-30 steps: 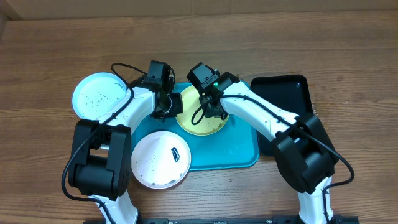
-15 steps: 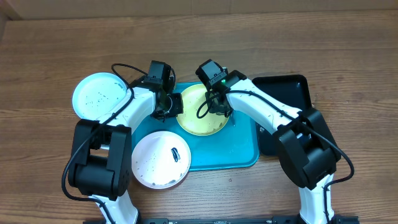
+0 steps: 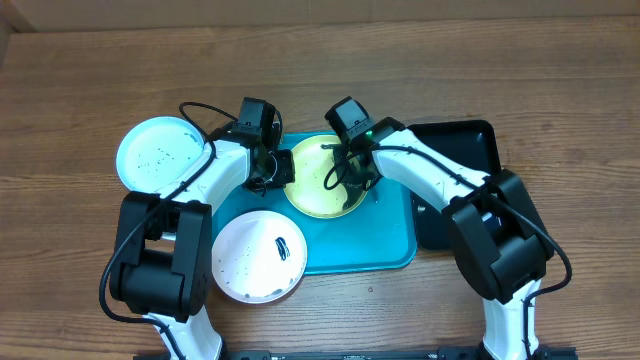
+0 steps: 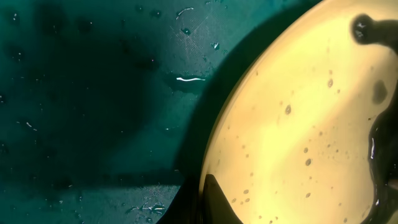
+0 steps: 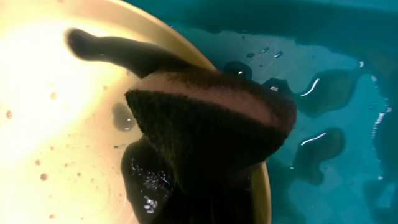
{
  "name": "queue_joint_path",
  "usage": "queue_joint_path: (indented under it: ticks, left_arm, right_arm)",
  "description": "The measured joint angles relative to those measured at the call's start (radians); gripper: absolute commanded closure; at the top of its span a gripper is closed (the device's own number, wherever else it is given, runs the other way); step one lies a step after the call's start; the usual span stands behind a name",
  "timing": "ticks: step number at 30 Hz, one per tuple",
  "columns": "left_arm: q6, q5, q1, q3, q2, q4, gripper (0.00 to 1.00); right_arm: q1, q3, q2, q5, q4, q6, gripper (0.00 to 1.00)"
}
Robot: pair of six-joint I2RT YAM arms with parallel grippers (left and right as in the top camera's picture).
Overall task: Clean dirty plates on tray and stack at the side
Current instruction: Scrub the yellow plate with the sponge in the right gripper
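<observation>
The lime-green plate (image 3: 312, 185) lies at the back of the turquoise tray (image 3: 385, 240). My left gripper (image 3: 274, 172) is shut on its left rim; in the left wrist view a dark fingertip (image 4: 214, 202) clamps the yellow rim (image 4: 214, 143). My right gripper (image 3: 352, 178) is shut on a dark brown sponge (image 5: 211, 124) that presses on the plate's right side, beside a dark wet smear (image 5: 102, 46). A white plate (image 3: 160, 155) sits on the table to the left. Another white plate (image 3: 255, 258), with a dark mark, overlaps the tray's front left corner.
A narrower black tray (image 3: 462, 150) lies right of the turquoise tray, under my right arm. Water drops and small puddles (image 5: 317, 84) dot the tray floor. Bare wooden table (image 3: 420, 60) stretches behind the arms.
My right gripper has come down a little with the sponge on the lime-green plate. The left gripper has held its place on the rim.
</observation>
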Motion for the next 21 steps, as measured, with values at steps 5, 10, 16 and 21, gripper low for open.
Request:
queue_joint_path:
  ticks: [5, 10, 16, 21]
  left_arm:
    - [0.000, -0.002, 0.000, 0.000, 0.000, -0.001, 0.96]
    - [0.000, -0.004, 0.000, 0.000, 0.000, -0.001, 0.96]
    - [0.000, -0.004, 0.000, 0.000, 0.000, -0.001, 0.96]
    - [0.000, -0.003, 0.000, 0.000, 0.000, 0.000, 0.96]
  right_arm:
    - [-0.066, -0.008, 0.000, -0.215, 0.032, -0.030, 0.96]
    - [-0.072, -0.024, 0.006, -0.414, 0.076, -0.045, 0.96]
    - [-0.034, -0.027, 0.013, -0.575, 0.088, -0.080, 0.96]
    - [-0.067, 0.071, 0.014, -0.629, -0.033, -0.105, 0.96]
